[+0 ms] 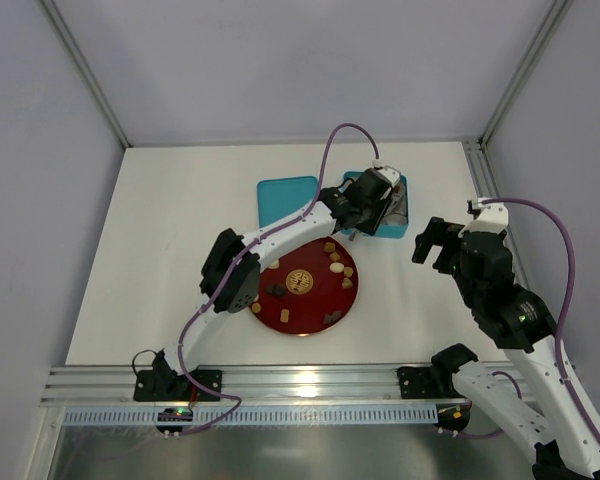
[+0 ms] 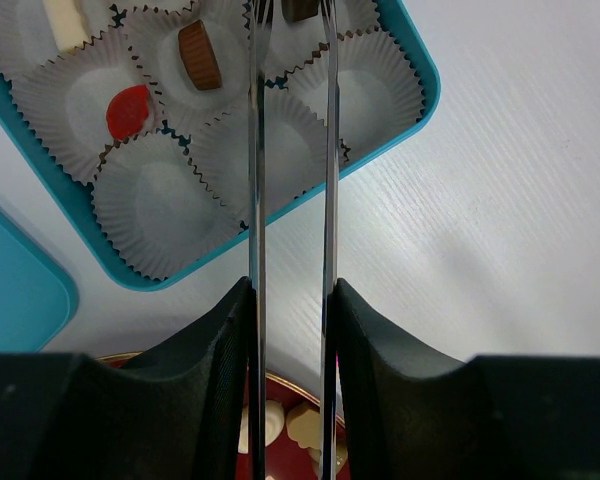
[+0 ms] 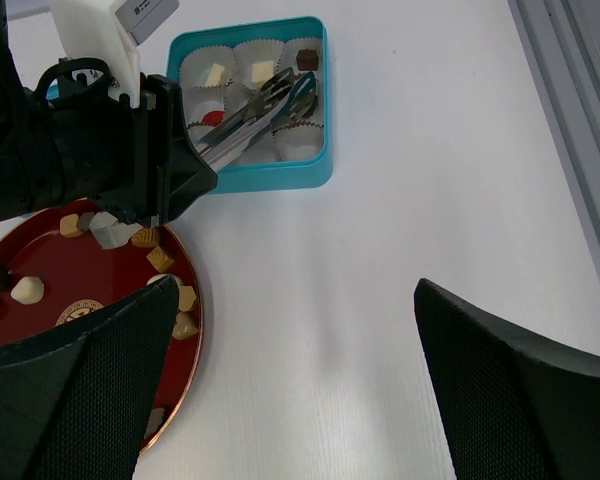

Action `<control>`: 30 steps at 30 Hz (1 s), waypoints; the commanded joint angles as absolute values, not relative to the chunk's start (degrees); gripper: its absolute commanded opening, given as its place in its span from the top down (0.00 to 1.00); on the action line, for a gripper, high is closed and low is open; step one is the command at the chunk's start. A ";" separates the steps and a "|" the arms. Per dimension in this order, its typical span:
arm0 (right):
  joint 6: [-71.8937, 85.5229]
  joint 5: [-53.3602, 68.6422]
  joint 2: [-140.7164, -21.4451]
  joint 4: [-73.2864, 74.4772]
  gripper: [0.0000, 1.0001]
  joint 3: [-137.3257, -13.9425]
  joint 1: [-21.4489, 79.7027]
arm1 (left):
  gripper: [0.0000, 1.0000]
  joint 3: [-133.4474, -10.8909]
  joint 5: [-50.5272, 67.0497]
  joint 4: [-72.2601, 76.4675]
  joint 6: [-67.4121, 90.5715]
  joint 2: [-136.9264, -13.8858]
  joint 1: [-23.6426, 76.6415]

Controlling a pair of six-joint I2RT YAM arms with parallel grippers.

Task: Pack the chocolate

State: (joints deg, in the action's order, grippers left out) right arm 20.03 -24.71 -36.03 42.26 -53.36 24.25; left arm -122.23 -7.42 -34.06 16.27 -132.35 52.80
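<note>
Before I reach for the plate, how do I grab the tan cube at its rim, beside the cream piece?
Come straight down and pinch the tan cube across its flat faces toward the centre and rim of the plate. The cream piece crowds another face, so a finger probably won't fit there.

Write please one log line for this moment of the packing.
left tool: over box, dark chocolate between its tips, grip unclear | right tool: open, empty, above table | plate: chocolates on it
</note>
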 commanded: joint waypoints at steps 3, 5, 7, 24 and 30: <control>19.42 -24.79 -36.04 40.69 0.00 -53.17 24.08 | 0.64 -124.45 -7.29 -31.11 15.91 -127.53 52.65; 19.34 -24.79 -36.04 40.61 0.00 -53.17 24.08 | 0.64 -124.45 -7.47 -31.03 15.91 -127.01 52.73; 19.42 -24.79 -36.04 40.61 0.00 -53.17 24.08 | 0.64 -124.45 -7.56 -31.02 15.82 -126.39 52.65; 19.42 -23.30 -36.82 39.82 0.00 -53.88 24.08 | 0.68 -109.62 -9.22 -30.32 20.39 -108.91 45.01; 19.86 -21.01 -38.23 39.03 0.00 -53.79 24.08 | 0.68 -91.87 -13.62 -29.44 24.08 -94.41 34.47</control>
State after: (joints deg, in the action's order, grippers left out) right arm 20.03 -22.61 -37.50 41.65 -52.95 24.25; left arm -96.95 -9.78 -31.53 21.02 -101.27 38.94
